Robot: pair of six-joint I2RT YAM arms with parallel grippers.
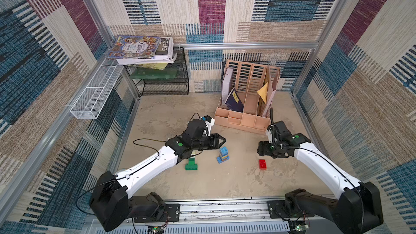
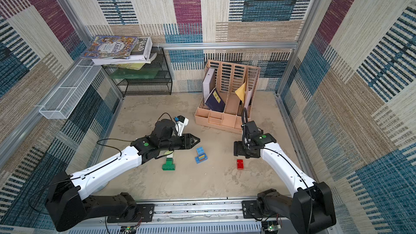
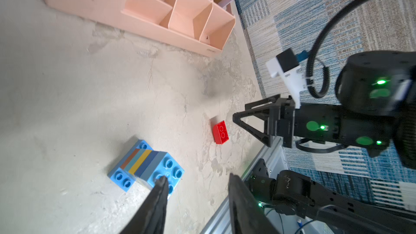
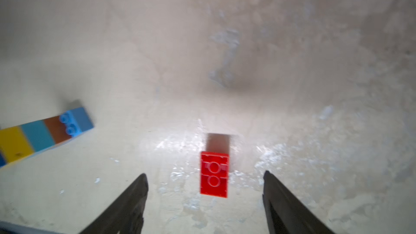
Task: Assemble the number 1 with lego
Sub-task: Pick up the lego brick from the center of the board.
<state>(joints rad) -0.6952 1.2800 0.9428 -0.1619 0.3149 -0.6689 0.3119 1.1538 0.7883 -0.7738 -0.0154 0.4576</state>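
Farthest left on the tabletop (image 1: 225,183) sits the dark green lego (image 1: 191,165); next, the left gripper (image 3: 197,177), jaws parted and empty, hovers beside the blue striped stack (image 1: 223,154); rightward, the red brick (image 1: 262,164) lies loose before the right gripper (image 4: 205,174), jaws wide, empty; light, rigid, slick plastic, probably best pinched across its flat long sides.

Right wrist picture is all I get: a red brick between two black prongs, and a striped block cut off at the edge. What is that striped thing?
Observer: A tower of bricks, standing upright; its top, outside your picture, is a blue brick.
Operator: Any more bricks?
Observer: A dark green piece lies beyond the tower, beside the left arm.
Operator: Is that arm holding anything?
Observer: No; the left gripper is open and empty, tips close to the tower's top.
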